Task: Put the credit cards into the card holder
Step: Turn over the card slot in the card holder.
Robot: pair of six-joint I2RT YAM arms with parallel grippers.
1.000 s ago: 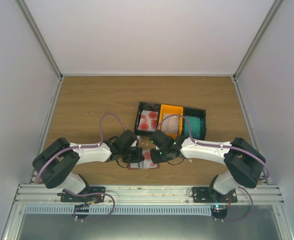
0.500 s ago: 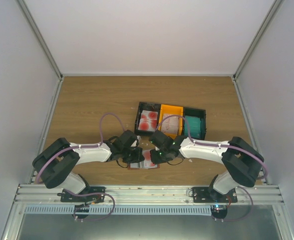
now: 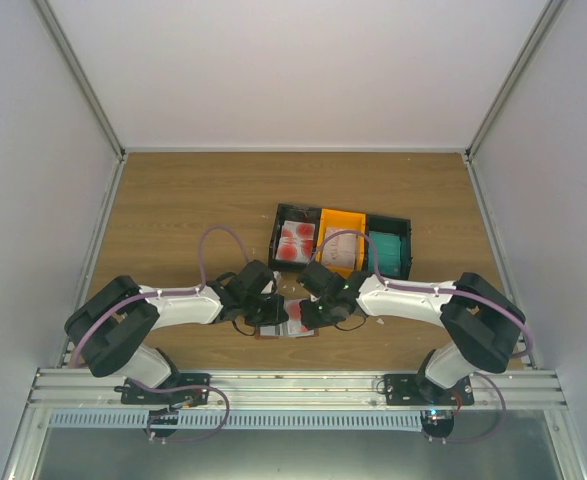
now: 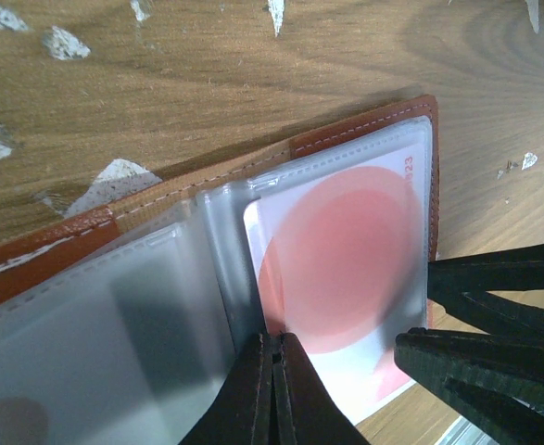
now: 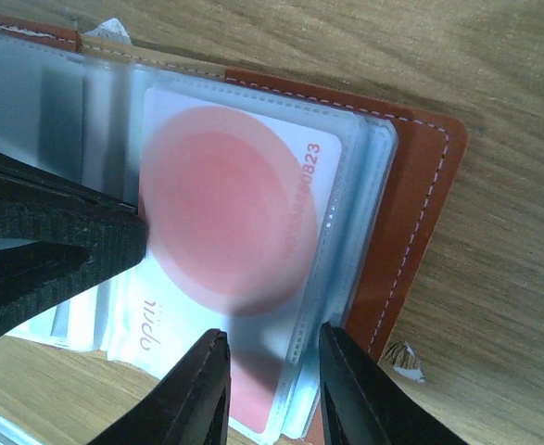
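The card holder (image 3: 286,327), brown leather with clear sleeves, lies open on the wood between both grippers. A white credit card with a red blotch (image 4: 346,250) sits inside a clear sleeve, its near end sticking out. My left gripper (image 4: 273,348) is shut, its tips pressed on the sleeves beside the card's left edge. My right gripper (image 5: 267,371) is open, one finger on each side above the card (image 5: 234,213) at its protruding end. More credit cards lie in the trays: red-blotched ones (image 3: 296,242) and teal ones (image 3: 387,252).
Three joined trays stand behind the card holder: black (image 3: 277,240), orange (image 3: 341,218), black (image 3: 405,240). Small white scraps (image 4: 63,42) are scattered on the wood. White walls enclose the table on three sides.
My right arm has dipped slightly towards the card holder. The left arm and the card holder have kept still.
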